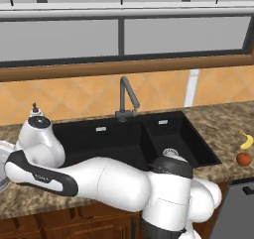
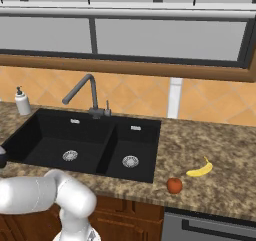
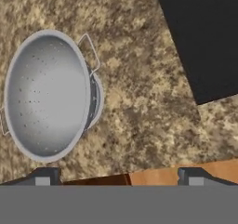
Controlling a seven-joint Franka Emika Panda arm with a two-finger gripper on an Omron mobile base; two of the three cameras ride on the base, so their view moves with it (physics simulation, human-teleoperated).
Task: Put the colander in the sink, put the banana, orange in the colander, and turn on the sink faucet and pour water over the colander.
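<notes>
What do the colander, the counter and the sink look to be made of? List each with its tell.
Colander: likely brushed metal; silvery-grey sheen, small punched holes, thin wire side handle.
Counter: seemingly polished granite or a stone-look surface; speckled brown and tan pattern.
Sink: matte black, perhaps composite or coated; no glare, with shiny steel drains.

my arm (image 1: 114, 181): glossy white rounded shells | joints: dark grey-black bands and caps | finger tips (image 3: 44, 177): small, dark, pale grey pads
</notes>
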